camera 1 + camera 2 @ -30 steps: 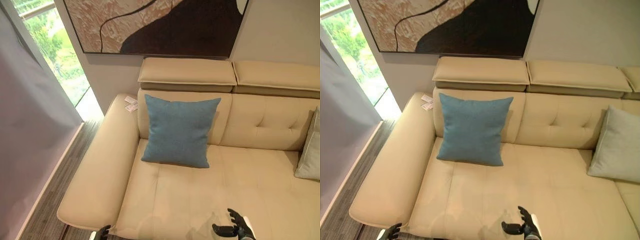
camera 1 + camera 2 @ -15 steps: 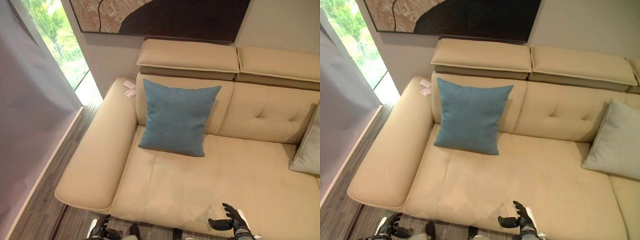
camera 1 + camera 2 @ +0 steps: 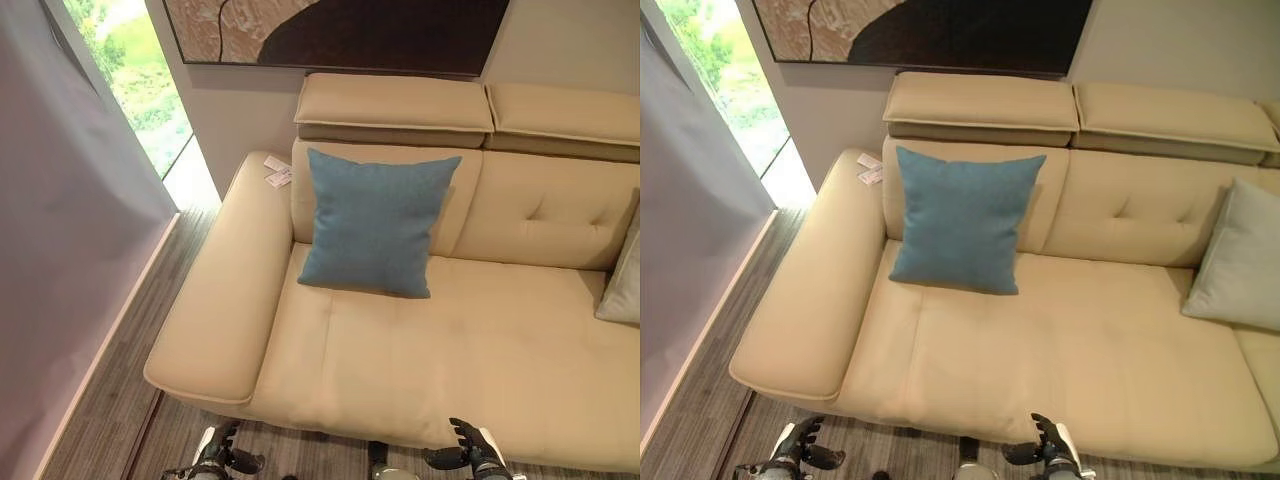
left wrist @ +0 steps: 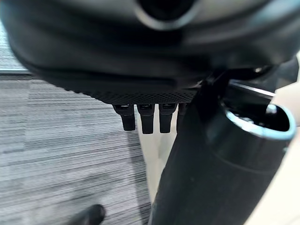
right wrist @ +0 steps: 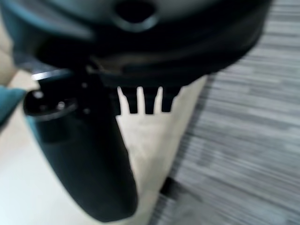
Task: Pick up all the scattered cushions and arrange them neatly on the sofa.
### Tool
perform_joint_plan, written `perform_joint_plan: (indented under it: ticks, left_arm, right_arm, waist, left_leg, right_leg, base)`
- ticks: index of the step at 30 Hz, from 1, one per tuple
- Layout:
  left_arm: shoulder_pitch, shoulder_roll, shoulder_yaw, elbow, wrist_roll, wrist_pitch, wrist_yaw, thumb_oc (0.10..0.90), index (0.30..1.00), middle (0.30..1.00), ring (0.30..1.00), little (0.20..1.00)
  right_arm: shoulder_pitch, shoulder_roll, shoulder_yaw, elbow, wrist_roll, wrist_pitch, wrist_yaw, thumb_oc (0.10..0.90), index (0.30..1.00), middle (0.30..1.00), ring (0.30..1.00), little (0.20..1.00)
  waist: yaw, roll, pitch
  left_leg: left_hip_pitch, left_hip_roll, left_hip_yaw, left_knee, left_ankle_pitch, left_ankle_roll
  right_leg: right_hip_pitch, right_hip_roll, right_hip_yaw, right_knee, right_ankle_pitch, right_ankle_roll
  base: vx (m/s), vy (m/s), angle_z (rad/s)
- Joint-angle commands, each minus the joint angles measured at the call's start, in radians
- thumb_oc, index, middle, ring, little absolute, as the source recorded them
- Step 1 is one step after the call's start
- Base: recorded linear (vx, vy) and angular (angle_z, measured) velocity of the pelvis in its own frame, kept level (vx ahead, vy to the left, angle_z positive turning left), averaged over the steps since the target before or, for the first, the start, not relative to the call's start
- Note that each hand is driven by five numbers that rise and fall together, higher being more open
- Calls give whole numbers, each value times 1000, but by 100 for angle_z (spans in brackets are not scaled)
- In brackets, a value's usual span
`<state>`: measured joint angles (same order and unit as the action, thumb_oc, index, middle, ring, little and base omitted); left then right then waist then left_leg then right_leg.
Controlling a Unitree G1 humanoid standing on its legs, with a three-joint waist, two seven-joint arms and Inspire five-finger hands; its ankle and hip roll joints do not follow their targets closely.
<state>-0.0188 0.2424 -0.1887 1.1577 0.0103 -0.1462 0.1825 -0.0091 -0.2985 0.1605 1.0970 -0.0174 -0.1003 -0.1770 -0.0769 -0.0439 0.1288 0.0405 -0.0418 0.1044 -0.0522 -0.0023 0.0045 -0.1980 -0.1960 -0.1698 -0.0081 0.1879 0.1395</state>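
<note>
Two cushions on the sofa, both hands empty

Left eye view: blue cushion point(image 3: 378, 222) stands propped against the sofa point(image 3: 470, 350) backrest near the armrest, with the left hand point(image 3: 218, 462) and right hand point(image 3: 468, 461) low by the seat's front edge, fingers loose. Right eye view: a grey cushion point(image 3: 1243, 258) leans at the far right, well apart from the blue one. Left wrist view: fingers point(image 4: 140, 117) hang relaxed over grey floor point(image 4: 61, 154), gripping nothing. Right wrist view: same deal, but over the cream sofa's edge. No loose cushions visible, so I'd guess it's nearly done.
</note>
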Motion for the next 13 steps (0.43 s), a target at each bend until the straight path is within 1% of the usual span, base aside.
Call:
perform_joint_plan:
  ticks: [1, 2, 3, 4, 5, 6, 7, 9, 12, 13]
  left_arm:
    - [-34, 55, 27, -12, -2, -17, 1, 800, 900, 900, 900, 900]
    - [-34, 55, 27, -12, -2, -17, 1, 800, 900, 900, 900, 900]
    - [-28, 55, 19, 8, 10, -14, -1, 800, 900, 900, 900, 900]
    - [-28, 56, 19, 8, 10, -14, -1, 800, 900, 900, 900, 900]
    - [-28, 53, 16, 9, 12, -15, -3, 800, 900, 900, 900, 900]
    - [-26, 49, 19, 17, 12, -15, -3, 800, 900, 900, 900, 900]
    - [-24, 43, 20, 23, 6, -13, -4, 800, 900, 900, 900, 900]
    - [-23, 40, 21, 23, 0, -12, -5, 800, 900, 900, 900, 900]
    - [-15, 29, 17, 40, 13, -3, -12, 800, 900, 900, 900, 900]
    - [-15, 29, 17, 40, 13, -3, -12, 800, 900, 900, 900, 900]
  right_arm:
    - [-22, -13, 34, 15, -10, -1, 1, 800, 900, 900, 900, 900]
    - [-22, -13, 34, 15, -10, -1, 1, 800, 900, 900, 900, 900]
    - [-20, -4, 39, 31, -14, 0, 9, 800, 900, 900, 900, 900]
    - [-20, -3, 39, 31, -14, 0, 9, 800, 900, 900, 900, 900]
    - [-18, 0, 40, 34, -13, 2, 13, 800, 900, 900, 900, 900]
    - [-18, 5, 45, 51, -16, 4, 15, 800, 900, 900, 900, 900]
    - [-20, 12, 48, 60, -10, 3, 17, 800, 900, 900, 900, 900]
    - [-22, 13, 51, 66, -8, 7, 19, 800, 900, 900, 900, 900]
    - [-15, 14, 58, 65, -4, 4, 24, 800, 900, 900, 900, 900]
    - [-15, 14, 58, 64, -4, 4, 24, 800, 900, 900, 900, 900]
  waist:
    - [40, 7, -6]
    - [39, 6, -9]
    - [52, -5, -26]
    - [52, -5, -25]
    - [52, -12, -38]
    - [56, -19, -52]
    - [52, -23, -65]
    - [51, -23, -71]
    - [50, -25, -89]
    - [50, -25, -89]
  left_leg:
    - [-55, 15, -63, 50, -95, 6]
    - [-59, 15, -63, 50, -93, 6]
    - [-63, 13, -56, 42, -88, -2]
    - [-61, 13, -56, 42, -89, -2]
    - [-59, 10, -56, 36, -86, -6]
    - [-60, 10, -49, 32, -84, -11]
    - [-58, 16, -40, 25, -77, -19]
    - [-54, 22, -36, 20, -77, -20]
    - [-18, 33, -27, 10, -78, -27]
    - [-17, 33, -27, 10, -78, -27]
  right_leg:
    - [10, 92, 18, 229, -199, -3]
    - [8, 91, 18, 228, -197, -3]
    - [60, 99, 39, 198, -217, -7]
    - [63, 99, 38, 196, -216, -7]
    - [87, 106, 49, 156, -219, -8]
    - [114, 104, 43, 121, -214, -7]
    - [134, 117, 50, 70, -208, -7]
    - [143, 123, 57, 49, -205, -9]
    - [191, 131, 43, -5, -203, -15]
    - [193, 131, 43, -6, -202, -15]
  base:
    - [-129, 25, -5]
    - [-89, -45, -13]
    - [-15, -53, -15]
    - [20, -75, -20]
    - [48, -50, -11]
    - [50, -112, -4]
    - [18, -90, 7]
    - [14, -72, 0]
    - [53, -72, -4]
    - [61, -48, -1]
